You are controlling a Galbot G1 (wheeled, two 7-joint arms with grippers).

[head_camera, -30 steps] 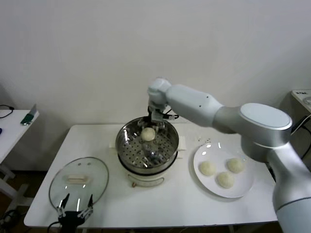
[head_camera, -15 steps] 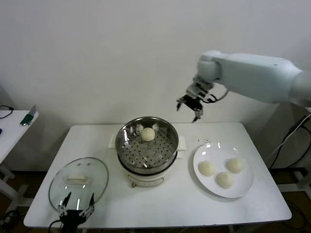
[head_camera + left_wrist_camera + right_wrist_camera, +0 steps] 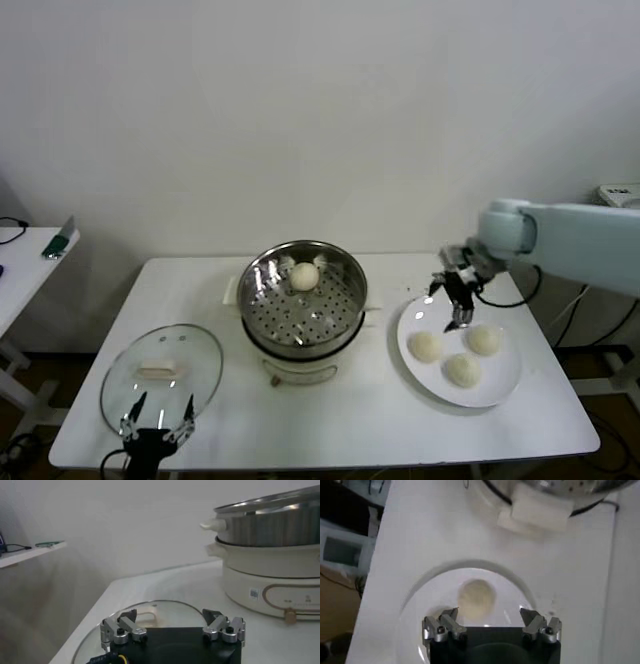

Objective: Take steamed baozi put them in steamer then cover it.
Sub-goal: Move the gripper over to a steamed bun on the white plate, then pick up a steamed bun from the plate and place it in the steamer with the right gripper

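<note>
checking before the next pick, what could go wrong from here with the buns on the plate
The three baozi lie close together on the plate, so the open right gripper descending above them could nudge a neighbour while closing on one. The buns look soft; a tight squeeze may dent one. The glass cover lies near the table's front edge by the idle left gripper; a bump might slide it off.
</note>
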